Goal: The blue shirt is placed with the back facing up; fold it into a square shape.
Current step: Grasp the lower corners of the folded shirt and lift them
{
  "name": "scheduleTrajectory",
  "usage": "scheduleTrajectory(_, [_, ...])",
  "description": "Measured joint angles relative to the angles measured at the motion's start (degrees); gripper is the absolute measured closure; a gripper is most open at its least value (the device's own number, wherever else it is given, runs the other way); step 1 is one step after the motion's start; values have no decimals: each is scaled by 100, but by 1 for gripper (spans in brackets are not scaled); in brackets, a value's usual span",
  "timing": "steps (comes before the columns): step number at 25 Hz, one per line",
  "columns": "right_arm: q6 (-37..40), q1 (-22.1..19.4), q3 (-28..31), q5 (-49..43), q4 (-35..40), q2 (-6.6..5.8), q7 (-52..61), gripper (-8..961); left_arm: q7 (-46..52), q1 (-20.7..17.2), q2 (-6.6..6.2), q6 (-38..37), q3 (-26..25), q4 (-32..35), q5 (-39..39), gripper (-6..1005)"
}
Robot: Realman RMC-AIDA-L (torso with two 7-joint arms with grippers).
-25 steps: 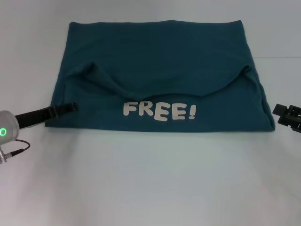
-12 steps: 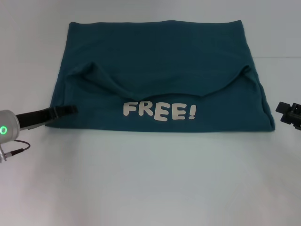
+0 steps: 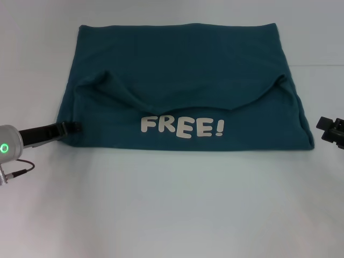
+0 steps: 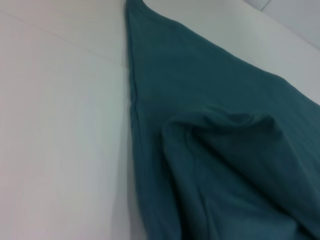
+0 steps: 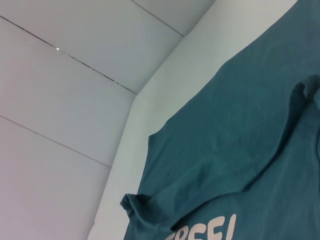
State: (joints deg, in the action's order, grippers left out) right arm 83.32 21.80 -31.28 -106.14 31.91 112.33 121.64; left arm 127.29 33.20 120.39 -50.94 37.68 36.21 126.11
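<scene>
The blue shirt lies spread flat in a broad rectangle on the white table, folded over itself. A curved flap of cloth droops across its middle. Below that flap, near the shirt's near edge, white block letters read "FREE!". No other writing or label shows on the cloth.

The left gripper sits at the shirt's near left corner, its dark tip just at the hem; whether its fingers are parted or closed cannot be told. A green ring light glows on the grey wrist behind it, and a thin cable hangs beneath.

The right gripper is off the shirt's right edge, apart from the cloth; its jaw state cannot be told either.

The right wrist view shows the tops of the same letters and the folded flap above them.
</scene>
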Motion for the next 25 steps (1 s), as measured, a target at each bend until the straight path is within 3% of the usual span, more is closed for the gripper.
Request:
scheduleTrajectory(6, [0, 0, 0, -3, 0, 0, -4, 348, 3, 1, 3, -5, 3, 9, 14, 724])
scheduleTrajectory(12, [4, -2, -25, -6, 0, -6, -35, 353, 90, -8, -8, -33, 3, 52, 14, 924])
scheduleTrajectory(18, [65, 22, -62, -260, 0, -105, -38, 357, 321, 13, -98, -501, -63, 184, 11, 988])
scheduleTrajectory(25, [228, 135, -58, -644, 61, -333, 122, 363, 619, 42, -267, -1447, -430, 428, -29, 987])
